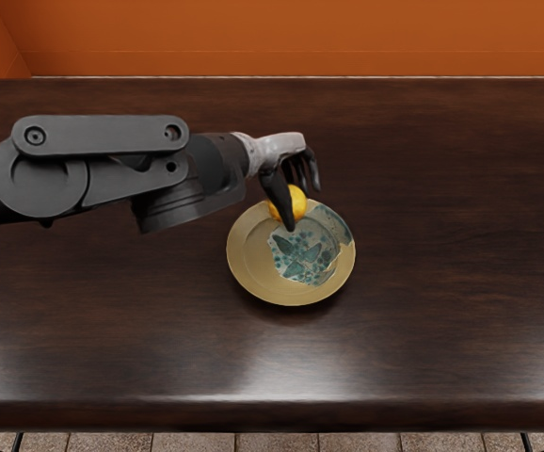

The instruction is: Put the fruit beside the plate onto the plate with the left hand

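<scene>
Head view, looking down at a slant on the dark table (441,188). We see the left arm (93,174) entering from the left edge, its left hand (287,174) poised at the far-left edge of the plate (251,271). The fingers (281,211) are curled down around the fruit (296,200), one dark digit crossing its near face, so we read the hand as grasping the fruit rather than hovering over it. The fruit itself, small, round and yellow-orange, lies directly beneath the palm and just over the plate's far-left rim; we cannot tell whether it is held clear of the rim or touching it.

The relation that governs the coming move, in our judgement, is this: the patterned centre of the plate lies nearer and slightly to the right of the fruit. Being round, the fruit offers no long axis to align, so only position matters. We judge that a short carry toward the near right, followed by a release, would complete the task. The right arm does not appear.
</scene>
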### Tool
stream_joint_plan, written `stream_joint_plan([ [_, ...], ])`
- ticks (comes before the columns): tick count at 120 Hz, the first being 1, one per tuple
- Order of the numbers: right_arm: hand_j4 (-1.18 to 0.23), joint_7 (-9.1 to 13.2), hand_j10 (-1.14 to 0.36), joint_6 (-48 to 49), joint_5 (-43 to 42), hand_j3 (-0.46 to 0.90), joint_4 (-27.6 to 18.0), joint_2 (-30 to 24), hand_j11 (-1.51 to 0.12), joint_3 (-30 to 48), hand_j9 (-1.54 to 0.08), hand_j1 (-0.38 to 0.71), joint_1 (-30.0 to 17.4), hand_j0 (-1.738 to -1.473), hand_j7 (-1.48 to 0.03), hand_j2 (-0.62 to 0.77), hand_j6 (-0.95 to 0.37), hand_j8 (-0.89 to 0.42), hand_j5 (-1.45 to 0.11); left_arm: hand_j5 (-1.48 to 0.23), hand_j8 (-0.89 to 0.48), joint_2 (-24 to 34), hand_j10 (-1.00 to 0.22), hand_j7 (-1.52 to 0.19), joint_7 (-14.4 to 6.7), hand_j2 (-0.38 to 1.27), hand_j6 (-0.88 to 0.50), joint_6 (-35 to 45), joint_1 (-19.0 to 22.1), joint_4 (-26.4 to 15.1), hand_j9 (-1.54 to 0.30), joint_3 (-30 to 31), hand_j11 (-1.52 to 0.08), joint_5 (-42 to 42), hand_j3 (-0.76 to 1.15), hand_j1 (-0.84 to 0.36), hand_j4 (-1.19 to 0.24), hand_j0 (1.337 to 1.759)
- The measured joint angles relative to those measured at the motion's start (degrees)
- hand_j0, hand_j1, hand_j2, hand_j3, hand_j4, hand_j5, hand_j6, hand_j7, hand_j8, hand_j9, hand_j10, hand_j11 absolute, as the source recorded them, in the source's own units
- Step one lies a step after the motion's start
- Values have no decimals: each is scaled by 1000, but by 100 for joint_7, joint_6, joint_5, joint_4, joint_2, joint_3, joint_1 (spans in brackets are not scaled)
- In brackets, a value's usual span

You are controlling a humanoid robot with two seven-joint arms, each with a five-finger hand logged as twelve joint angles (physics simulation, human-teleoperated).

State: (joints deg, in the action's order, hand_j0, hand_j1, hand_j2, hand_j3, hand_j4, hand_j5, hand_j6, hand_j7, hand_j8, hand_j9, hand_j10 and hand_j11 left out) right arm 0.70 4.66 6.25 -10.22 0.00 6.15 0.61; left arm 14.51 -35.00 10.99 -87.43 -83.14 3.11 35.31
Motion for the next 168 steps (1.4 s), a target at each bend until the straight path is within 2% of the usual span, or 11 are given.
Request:
stream_joint_plan([
  [28, -33, 0, -33, 0, 1, 0, -3, 0, -43, -5, -43, -310, 21, -1658, -43, -7, -33, -33, -43, -990, -506, -368, -647, -926, 2, 476, -619, 56, 45, 154, -942, 22, -957, -49, 0, -265, -695, 1655],
  [50, -33, 0, -33, 0, -1, 0, -2, 0, -43, -6, -43, -310, 33, -1658, -43, -7, -33, -33, -43, -996, -496, -383, -630, -930, 2, 487, -604, 80, 61, 170, -945, 33, -961, -57, 0, -281, -696, 1655],
  [56, -33, 0, -33, 0, -1, 0, -3, 0, -43, -6, -43, -310, 34, -1658, -43, -7, -33, -33, -43, -899, -482, -385, -625, -842, 2, 414, -589, 134, 57, 171, -855, 26, -870, -54, 0, -244, -633, 1656],
  [68, -33, 0, -33, 0, 0, 0, -3, 0, -43, -7, -43, -310, 34, -1658, -43, -7, -33, -33, -43, -596, -330, -387, -418, -561, 1, 261, -395, 383, 50, 173, -569, 13, -578, -47, 0, -56, -423, 1657],
  [81, -33, 0, -33, 0, 0, 0, -4, 0, -43, -5, -43, -310, 35, -1658, -43, -7, -33, -33, -43, -381, -218, -387, -269, -360, 1, 159, -256, 488, 27, 169, -365, 4, -370, -49, 0, 83, -272, 1657],
  [97, -33, 0, -33, 0, -1, 0, -4, 0, -43, -6, -43, -310, 36, -1658, -43, -7, -33, -33, -43, -233, -141, -414, -167, -222, 1, 89, -161, 526, -24, 127, -224, -1, -227, -293, 0, 179, -169, 1658],
  [117, -33, 0, -33, 0, -1, 0, -4, 0, -43, -3, -43, -310, 36, -1658, -43, -7, -33, -33, -43, -144, -94, -347, -106, -139, 0, 46, -103, 550, -124, -60, -140, -72, -141, -739, 0, 237, -106, 1658],
  [145, -33, 8, -33, 0, 3, 0, -5, 0, -43, 0, -43, -310, 36, -1658, -43, -7, -33, -33, -43, -100, -73, 211, -76, -99, 0, 23, -76, 663, 74, -628, -99, -823, -99, -2067, 0, 263, -76, 1658],
  [158, -33, 10, -33, 0, 3, 0, -6, 0, -43, 0, -43, -310, 39, -1658, -43, -7, -33, -33, -43, -92, -68, 570, -70, -91, 0, 19, -70, 618, 651, -814, -91, -1380, -91, -2640, 0, 269, -70, 1658],
  [168, -33, 14, -33, 0, 6, 0, -11, 0, -43, 0, -43, -310, 56, -1658, -43, -7, -33, -33, -43, -86, -65, 891, -66, -86, 0, 17, -66, 602, 807, -979, -86, -1799, -86, -3160, 0, 272, -66, 1658],
])
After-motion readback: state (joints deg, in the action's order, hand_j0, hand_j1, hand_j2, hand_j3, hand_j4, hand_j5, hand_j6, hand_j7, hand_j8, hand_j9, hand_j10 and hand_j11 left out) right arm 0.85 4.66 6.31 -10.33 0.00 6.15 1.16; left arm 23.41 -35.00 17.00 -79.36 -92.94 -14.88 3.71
